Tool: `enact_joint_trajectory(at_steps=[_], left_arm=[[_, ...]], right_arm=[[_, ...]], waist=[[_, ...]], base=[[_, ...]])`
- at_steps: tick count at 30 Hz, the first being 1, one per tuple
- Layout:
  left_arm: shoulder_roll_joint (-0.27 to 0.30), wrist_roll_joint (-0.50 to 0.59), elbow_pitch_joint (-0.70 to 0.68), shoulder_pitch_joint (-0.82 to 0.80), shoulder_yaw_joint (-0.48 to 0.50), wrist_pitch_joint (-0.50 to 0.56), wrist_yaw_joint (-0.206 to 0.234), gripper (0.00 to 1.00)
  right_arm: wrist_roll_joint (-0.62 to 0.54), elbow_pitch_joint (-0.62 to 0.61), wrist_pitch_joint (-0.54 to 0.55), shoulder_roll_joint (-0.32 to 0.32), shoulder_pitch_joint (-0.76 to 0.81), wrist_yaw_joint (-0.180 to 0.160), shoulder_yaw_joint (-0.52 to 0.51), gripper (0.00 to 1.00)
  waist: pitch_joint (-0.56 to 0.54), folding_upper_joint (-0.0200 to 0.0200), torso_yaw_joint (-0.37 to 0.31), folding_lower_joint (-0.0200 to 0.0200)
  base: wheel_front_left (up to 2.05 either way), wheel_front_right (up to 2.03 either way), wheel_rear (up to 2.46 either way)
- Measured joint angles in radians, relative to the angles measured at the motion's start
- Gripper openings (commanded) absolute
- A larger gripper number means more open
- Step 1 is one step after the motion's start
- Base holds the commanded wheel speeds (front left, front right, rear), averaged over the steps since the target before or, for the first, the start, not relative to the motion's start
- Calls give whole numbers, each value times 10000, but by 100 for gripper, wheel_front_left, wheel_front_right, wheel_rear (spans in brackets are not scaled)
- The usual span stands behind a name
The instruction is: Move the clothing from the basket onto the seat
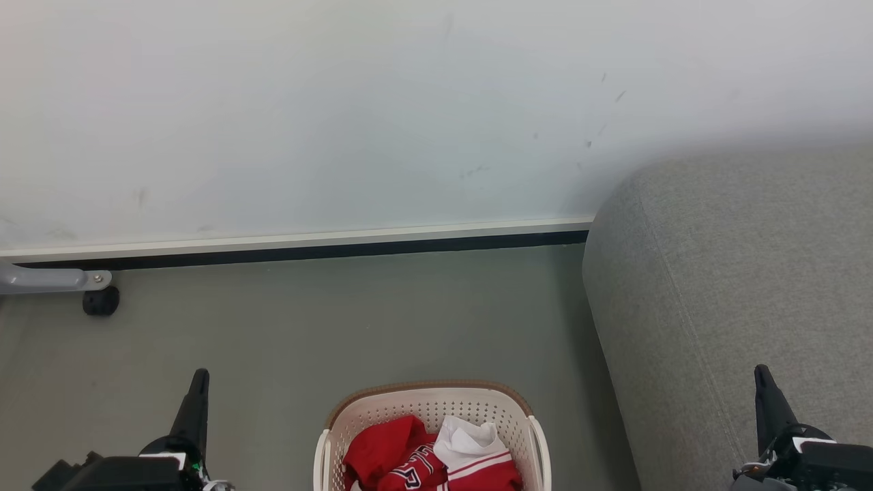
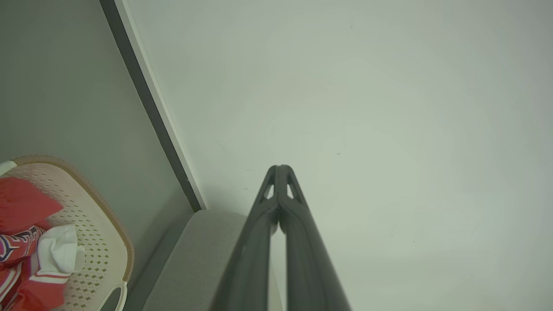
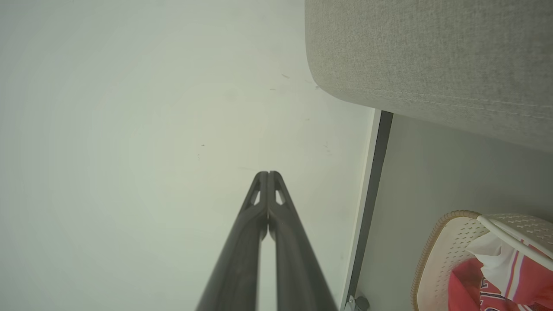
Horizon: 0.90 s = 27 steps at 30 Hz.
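I hold my left pincer (image 1: pixel 199 374) and right pincer (image 1: pixel 762 371) pressed together, empty, either side of the basket (image 1: pixel 430 387), where the red clothing (image 1: pixel 402 458) lies bunched, beside the grey seat (image 1: pixel 736 273).

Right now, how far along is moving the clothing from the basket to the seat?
Done: nothing yet; the clothing lies in the basket, and the visible part of the seat holds none. In hand: nothing; the left pincer and right pincer are shut and empty, either side of the basket. Left: lift it all out and lay it on the seat.
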Motion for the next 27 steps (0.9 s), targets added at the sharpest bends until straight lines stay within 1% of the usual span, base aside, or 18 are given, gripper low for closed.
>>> enact_joint_trajectory(at_steps=[27], left_arm=[[0,0,0,0,0,0,0,0]], right_arm=[[0,0,0,0,0,0,0,0]], waist=[[0,0,0,0]], base=[[0,0,0]])
